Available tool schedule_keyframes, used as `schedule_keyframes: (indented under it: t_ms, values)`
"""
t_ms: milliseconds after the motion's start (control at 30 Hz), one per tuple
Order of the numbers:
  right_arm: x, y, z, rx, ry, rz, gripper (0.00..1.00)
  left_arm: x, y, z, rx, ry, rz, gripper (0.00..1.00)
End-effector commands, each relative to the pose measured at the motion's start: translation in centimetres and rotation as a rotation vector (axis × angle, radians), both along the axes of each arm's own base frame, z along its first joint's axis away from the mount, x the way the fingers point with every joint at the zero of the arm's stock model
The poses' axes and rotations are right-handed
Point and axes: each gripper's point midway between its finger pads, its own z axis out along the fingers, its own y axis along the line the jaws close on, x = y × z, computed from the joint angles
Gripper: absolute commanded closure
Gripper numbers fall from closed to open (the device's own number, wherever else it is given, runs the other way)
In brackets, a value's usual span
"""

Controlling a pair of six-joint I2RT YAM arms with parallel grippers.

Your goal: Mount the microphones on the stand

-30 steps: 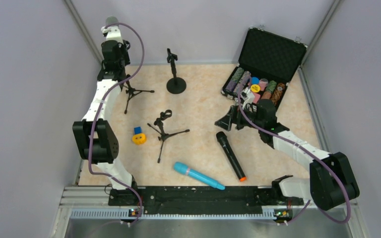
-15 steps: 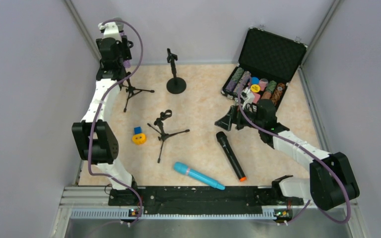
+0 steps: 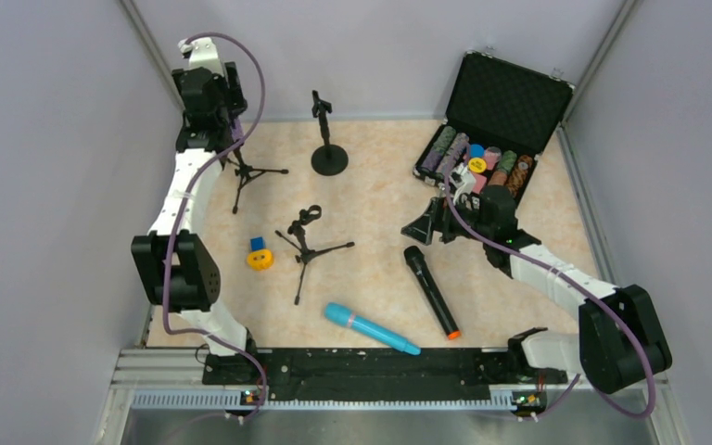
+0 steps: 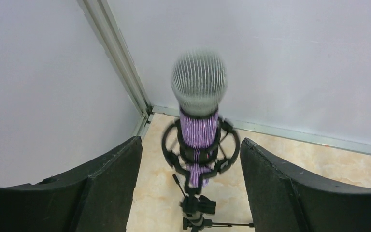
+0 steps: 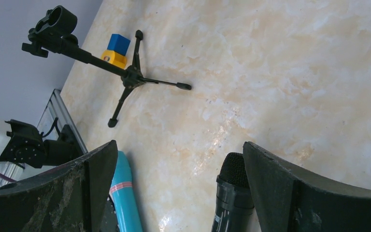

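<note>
The glittery purple microphone (image 4: 199, 126) with its silver mesh head stands upright in the ring clip of the back-left tripod stand (image 3: 246, 171). My left gripper (image 4: 189, 141) is open above it, with a finger on either side and clear of it. In the top view the left gripper (image 3: 213, 93) hides most of that microphone. The black microphone (image 3: 431, 292) and the light blue microphone (image 3: 371, 329) lie flat near the front. My right gripper (image 3: 424, 225) hangs open over the floor, by the black microphone's head (image 5: 232, 171).
A second tripod stand (image 3: 308, 243) with a vacant clip stands mid-table, and a round-base stand (image 3: 327, 139) is at the back. A small yellow and blue toy (image 3: 259, 256) sits beside the tripod. An open black case of poker chips (image 3: 491, 120) fills the back right.
My left gripper has opened, let go of the purple microphone and drawn up and back from it. The right arm has not moved.
</note>
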Motion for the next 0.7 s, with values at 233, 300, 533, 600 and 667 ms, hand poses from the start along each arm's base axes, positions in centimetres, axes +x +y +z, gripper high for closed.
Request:
schedule_keyframes:
  t_ms: [233,300,533,600,667]
  values:
    - [0.6,0.2,2.8,0.041,-0.070,-0.001,0.01,-2.6,0.9,5.6,0.042,-0.133,0.040,0.20]
    - [0.6,0.2,2.8,0.041,-0.070,-0.001,0.01,-2.9,0.9,5.8,0.044,-0.139,0.040,0.20]
    - [0.5,0.2,2.8,0.045,-0.065,0.001,0.01,-3.8,0.3,6.7,0.042,-0.154,0.002,0.19]
    - [0.4,0.2,2.7,0.046,-0.062,0.000,0.01,-4.1,-0.2,6.5,0.035,-0.146,-0.020,0.18]
    - [0.4,0.2,2.7,0.047,-0.062,-0.001,0.01,-4.5,-0.8,6.2,0.019,-0.133,-0.049,0.17]
